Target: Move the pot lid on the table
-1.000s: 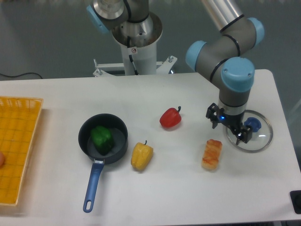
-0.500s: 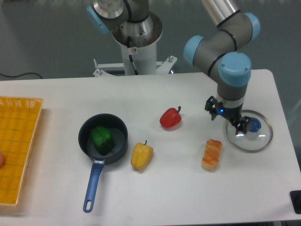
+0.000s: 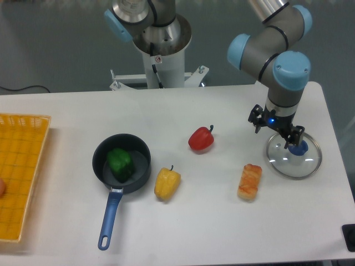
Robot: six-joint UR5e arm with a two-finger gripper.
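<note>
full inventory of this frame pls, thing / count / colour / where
pot lid: 1, clear glass with metal rim and blue knob, flat on the table at right
table: 1, white, fills most of the view
pan: 1, dark with blue handle, left of centre, handle toward the front edge
green pepper: 1, green, inside the pan
yellow pepper: 1, yellow, just right of the pan
red pepper: 1, red, centre of the table
pastry-like food piece: 1, orange-tan, left of the lid
mesh tray: 1, yellow-orange, left edge
gripper: 1, black, over the lid at its knob; jaw state unclear
arm: 1, grey with light blue joints, upper right
</note>
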